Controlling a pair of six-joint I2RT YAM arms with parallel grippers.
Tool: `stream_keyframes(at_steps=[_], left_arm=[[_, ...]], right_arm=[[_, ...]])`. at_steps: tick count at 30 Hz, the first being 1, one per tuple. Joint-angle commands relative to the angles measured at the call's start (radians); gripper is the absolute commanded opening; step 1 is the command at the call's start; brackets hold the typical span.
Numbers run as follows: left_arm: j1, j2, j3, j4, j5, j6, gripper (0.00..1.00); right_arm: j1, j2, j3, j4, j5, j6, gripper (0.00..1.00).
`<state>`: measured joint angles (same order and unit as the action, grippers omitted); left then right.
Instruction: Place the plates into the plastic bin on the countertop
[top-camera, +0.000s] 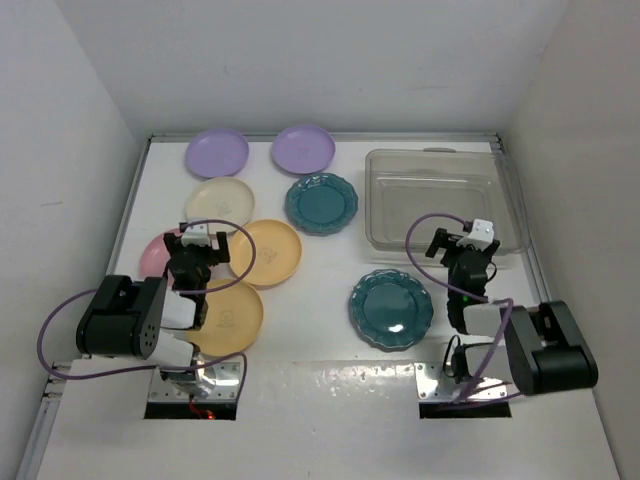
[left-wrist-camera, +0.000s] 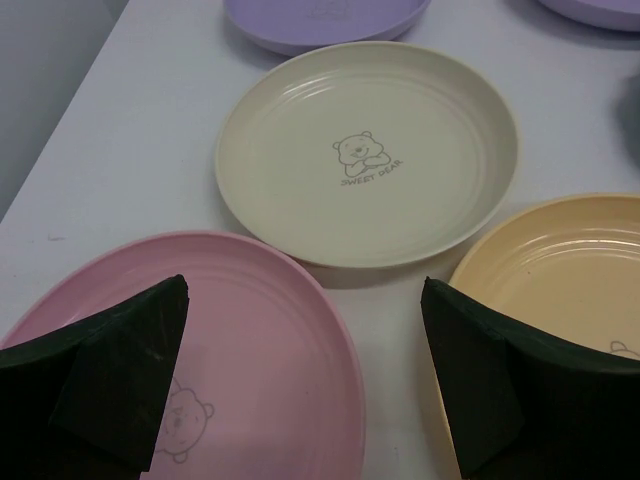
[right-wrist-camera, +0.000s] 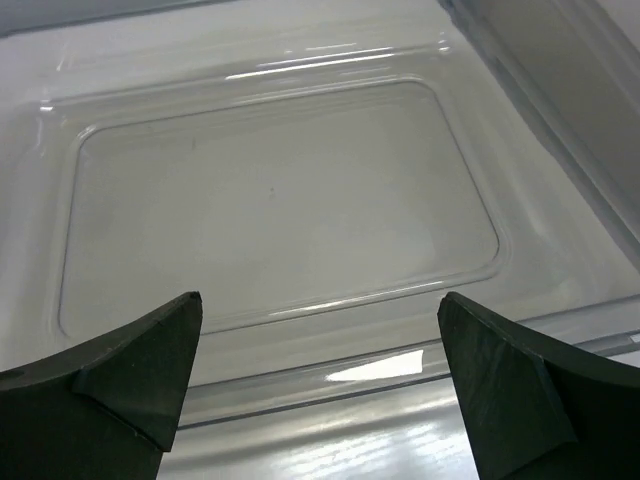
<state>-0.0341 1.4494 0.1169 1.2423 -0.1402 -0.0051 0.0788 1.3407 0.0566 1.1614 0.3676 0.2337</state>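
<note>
Dark padded fingers (left-wrist-camera: 120, 380) of the left gripper (left-wrist-camera: 305, 295) stand spread as wide as they go, holding nothing. Beneath its left finger lies a round pink plate (left-wrist-camera: 260, 320); beneath its right finger, a round yellow-orange plate (left-wrist-camera: 570, 270). Straight ahead of it rests a round cream plate (left-wrist-camera: 370, 150), and beyond that one of two round lavender plates (left-wrist-camera: 320, 20). A second yellow-orange plate (top-camera: 228, 318) sits behind it, toward the arm's base.

The right gripper (right-wrist-camera: 320, 300) is likewise fully spread and empty, poised at the near rim of the clear, shallow rectangular plastic bin (right-wrist-camera: 270, 200), which stretches ahead of it. One dark teal scalloped plate (top-camera: 391, 309) lies behind it and to its left on the flat white countertop (top-camera: 320, 270); the other teal plate (top-camera: 321, 202) lies ahead and to its left, near the bin's left wall. All eight plates rest on the countertop outside the bin.
</note>
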Motion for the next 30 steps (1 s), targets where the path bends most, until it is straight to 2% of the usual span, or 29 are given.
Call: stream_keyframes(at_steps=[1,2,3,4,5,6,7,8,9,10,11,12,13,14,15,16,17,18,19,20,21,22,24,25,26,27,28,29,30], left_arm=[[-0.013,-0.021,0.013,0.040,-0.021,-0.007,1.00],[-0.013,-0.021,0.013,0.040,-0.021,-0.007,1.00],[-0.013,-0.021,0.013,0.040,-0.021,-0.007,1.00],[-0.013,-0.021,0.013,0.069,-0.021,-0.007,1.00],[-0.013,-0.040,0.013,0.048,-0.039,-0.007,1.00],[-0.013,-0.093,0.047,-0.090,-0.013,-0.019,1.00],[0.014,-0.232,0.245,-0.519,0.099,0.057,1.00],[0.014,-0.271,0.373,-0.714,0.144,0.141,1.00],[0.014,-0.285,0.618,-1.018,0.140,0.262,1.00],[0.014,-0.285,0.733,-1.134,0.098,0.292,1.00],[0.014,-0.274,0.829,-1.215,0.032,0.301,1.00],[0.026,-0.264,0.962,-1.303,-0.121,0.301,1.00],[0.036,-0.264,1.009,-1.332,-0.206,0.301,1.00],[0.049,-0.248,1.102,-1.421,-0.348,0.248,1.00],[0.060,-0.236,1.148,-1.489,-0.373,0.223,1.00],[0.071,-0.225,1.190,-1.568,-0.360,0.211,1.00],[0.080,-0.225,1.228,-1.640,-0.326,0.191,1.00],[0.091,-0.225,1.219,-1.734,-0.281,0.174,1.00],[0.091,-0.271,1.199,-1.757,-0.265,0.160,1.00],[0.091,-0.299,1.134,-1.770,-0.239,0.160,1.00],[0.091,-0.328,1.095,-1.770,-0.184,0.160,1.00],[0.091,-0.355,1.062,-1.788,-0.120,0.181,1.00],[0.077,-0.409,1.015,-1.817,-0.032,0.212,1.00],[0.077,-0.425,1.005,-1.818,0.020,0.212,1.00],[0.077,-0.440,0.995,-1.818,0.068,0.212,1.00],[0.063,-0.463,0.977,-1.818,0.100,0.212,1.00],[0.047,-0.463,0.977,-1.818,0.147,0.194,1.00],[0.046,-0.463,0.965,-1.818,0.175,0.185,1.00],[0.046,-0.451,0.965,-1.818,0.200,0.154,1.00]], right_arm=[[0.027,-0.113,0.033,-0.316,0.004,-0.005,1.00],[0.045,-0.145,0.061,-0.375,0.011,-0.014,1.00],[0.077,-0.255,0.160,-0.554,0.019,-0.074,1.00],[0.093,-0.291,0.201,-0.609,0.028,-0.109,1.00],[0.128,-0.351,0.247,-0.790,0.043,-0.225,1.00],[0.162,-0.391,0.419,-0.852,0.050,-0.300,1.00],[0.202,-0.397,0.486,-0.909,0.065,-0.345,1.00],[0.225,-0.373,0.713,-1.089,0.106,-0.545,1.00],[0.318,-0.356,0.788,-1.144,0.131,-0.627,1.00],[0.355,-0.300,0.855,-1.196,0.170,-0.883,1.00],[0.395,-0.235,1.005,-1.210,0.332,-0.955,1.00],[0.498,-0.175,1.047,-1.191,0.379,-1.029,1.00],[0.531,-0.148,1.086,-1.175,0.513,-1.018,1.00],[0.591,-0.096,1.235,-1.116,0.530,-0.908,1.00],[0.623,-0.060,1.306,-1.214,0.490,-0.644,1.00],[0.607,-0.046,1.448,-1.601,-0.017,-0.384,1.00],[0.549,-0.019,1.480,-1.620,-0.202,-0.243,1.00],[0.533,-0.014,1.464,-1.559,-0.361,-0.164,1.00],[0.576,-0.011,1.397,-1.507,-0.375,-0.064,0.97],[0.605,0.004,1.354,-1.500,-0.342,-0.051,0.97],[0.660,0.009,1.335,-1.525,-0.238,-0.045,0.97],[0.714,0.011,1.332,-1.551,-0.128,-0.027,0.95],[0.745,-0.014,1.316,-1.712,-0.056,0.010,0.95],[0.724,-0.053,1.300,-1.846,-0.090,0.121,0.97],[0.701,-0.081,1.281,-1.882,-0.126,0.174,0.97],[0.638,-0.192,1.156,-1.919,-0.184,0.282,0.97],[0.589,-0.240,1.101,-1.940,-0.228,0.333,0.97],[0.566,-0.291,0.985,-2.004,-0.231,0.437,0.93],[0.506,-0.448,0.876,-2.028,-0.225,0.552,0.90]])
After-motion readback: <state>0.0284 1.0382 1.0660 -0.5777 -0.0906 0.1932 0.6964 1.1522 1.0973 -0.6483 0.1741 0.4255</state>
